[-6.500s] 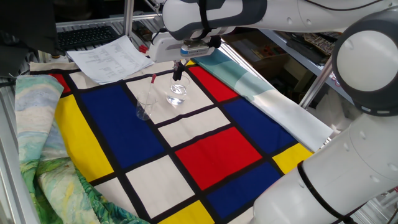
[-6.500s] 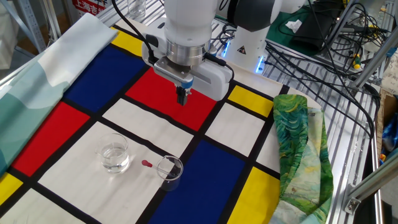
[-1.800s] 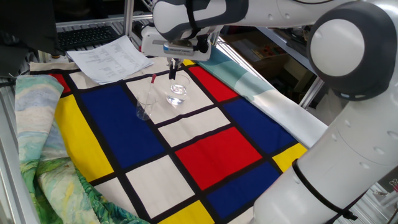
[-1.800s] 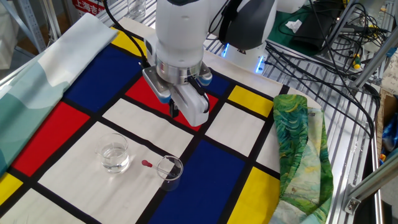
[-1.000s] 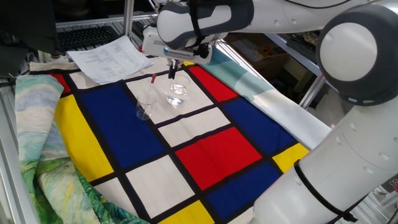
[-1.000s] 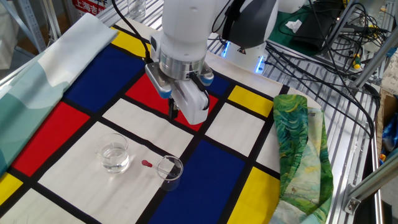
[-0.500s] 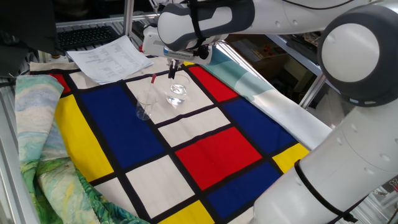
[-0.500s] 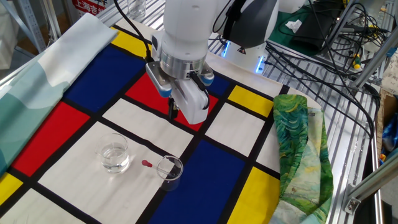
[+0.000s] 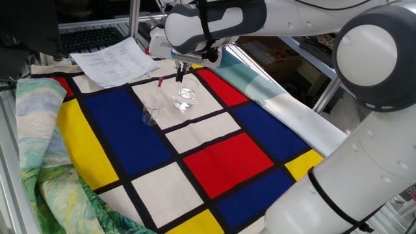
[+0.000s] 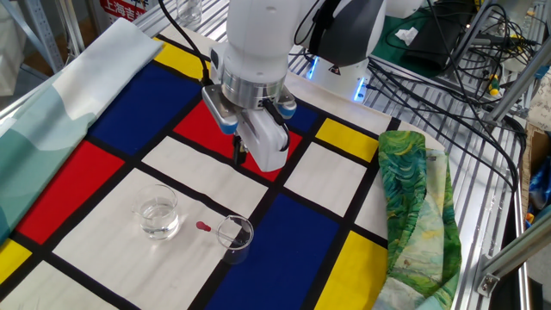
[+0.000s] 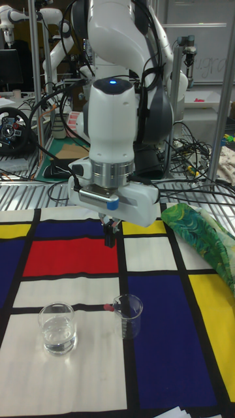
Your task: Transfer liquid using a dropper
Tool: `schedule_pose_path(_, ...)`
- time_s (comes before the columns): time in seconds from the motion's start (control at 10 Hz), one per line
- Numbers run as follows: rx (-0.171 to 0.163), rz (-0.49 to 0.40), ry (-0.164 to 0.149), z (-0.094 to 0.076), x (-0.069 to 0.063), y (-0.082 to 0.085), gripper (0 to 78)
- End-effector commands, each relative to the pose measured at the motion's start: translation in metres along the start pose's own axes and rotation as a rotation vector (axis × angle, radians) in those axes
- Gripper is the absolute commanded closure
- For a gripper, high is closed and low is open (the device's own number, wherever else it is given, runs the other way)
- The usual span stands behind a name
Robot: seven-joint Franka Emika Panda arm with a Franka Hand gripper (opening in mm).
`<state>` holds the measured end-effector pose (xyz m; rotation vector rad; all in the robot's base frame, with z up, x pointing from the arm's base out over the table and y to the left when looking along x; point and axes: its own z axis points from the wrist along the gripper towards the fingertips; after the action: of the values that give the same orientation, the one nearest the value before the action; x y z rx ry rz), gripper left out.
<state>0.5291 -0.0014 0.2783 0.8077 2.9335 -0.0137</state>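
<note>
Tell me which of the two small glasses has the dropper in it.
The emptier glass at the white-blue border: the dropper, red bulb out, leans in it. The other glass holds only liquid.

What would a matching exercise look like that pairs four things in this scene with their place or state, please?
Things:
1. gripper
2. dropper
3. liquid
4. green cloth

Places or states:
A. in the glass on the white square
B. leaning in the second glass, bulb sticking out
C. crumpled at the table's edge
D. above the checked cloth, holding nothing

Pairs: 1-D, 2-B, 3-A, 4-C
</note>
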Motion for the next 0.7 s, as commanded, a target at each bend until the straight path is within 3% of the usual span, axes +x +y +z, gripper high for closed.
schedule_pose_path(0.1,-0.015,0.013,-0.031,0.009,0.001,0.010,77.6)
schedule_pose_path(0.7,-0.020,0.023,-0.050,0.024,0.002,0.022,77.6)
